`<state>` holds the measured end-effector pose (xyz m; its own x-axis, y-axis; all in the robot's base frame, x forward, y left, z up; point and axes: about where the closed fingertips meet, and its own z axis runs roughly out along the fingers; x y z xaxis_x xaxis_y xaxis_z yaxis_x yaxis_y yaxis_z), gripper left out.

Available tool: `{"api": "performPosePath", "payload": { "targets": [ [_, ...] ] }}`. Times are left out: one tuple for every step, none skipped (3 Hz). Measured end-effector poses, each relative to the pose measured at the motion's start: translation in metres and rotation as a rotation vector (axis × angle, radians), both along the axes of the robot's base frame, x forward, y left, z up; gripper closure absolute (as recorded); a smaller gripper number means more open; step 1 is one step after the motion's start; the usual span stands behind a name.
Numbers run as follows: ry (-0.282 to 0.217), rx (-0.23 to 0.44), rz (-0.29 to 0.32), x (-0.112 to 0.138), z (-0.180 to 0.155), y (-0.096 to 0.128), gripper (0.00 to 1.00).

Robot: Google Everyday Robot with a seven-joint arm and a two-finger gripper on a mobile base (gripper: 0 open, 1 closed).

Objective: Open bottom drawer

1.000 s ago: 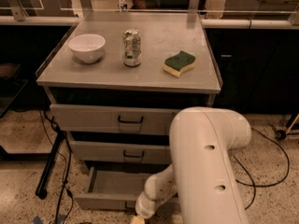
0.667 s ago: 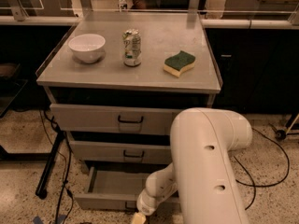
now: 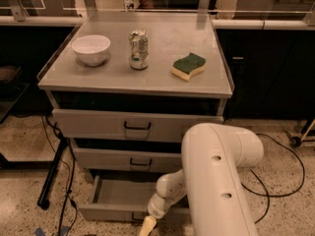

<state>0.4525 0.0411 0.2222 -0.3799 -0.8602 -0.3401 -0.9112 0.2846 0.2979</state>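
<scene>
Slight arm shift | bottom drawer [image 3: 115, 196] pulled out | gripper [image 3: 147, 225] at its front edge; grasp cannot tell

The gripper [image 3: 147, 225] hangs before the pulled-out bottom drawer [image 3: 109, 212].

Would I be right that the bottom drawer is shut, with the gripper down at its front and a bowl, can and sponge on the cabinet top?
Not quite: the camera view shows the bottom drawer pulled out, its grey tray exposed. The rest stands: the gripper is down at its front, and the bowl, can and sponge sit on the cabinet top.
</scene>
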Motion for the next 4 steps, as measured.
{"api": "performPosePath", "payload": {
  "targets": [
    [0.005,-0.013,0.017,0.024,-0.016,-0.003,0.00],
    [0.045,-0.014,0.015,0.024,-0.044,-0.008,0.00],
    [0.094,-0.018,0.014,0.012,-0.063,-0.014,0.00],
    [0.116,-0.019,0.012,-0.003,-0.062,-0.016,0.00]
  ]
}}
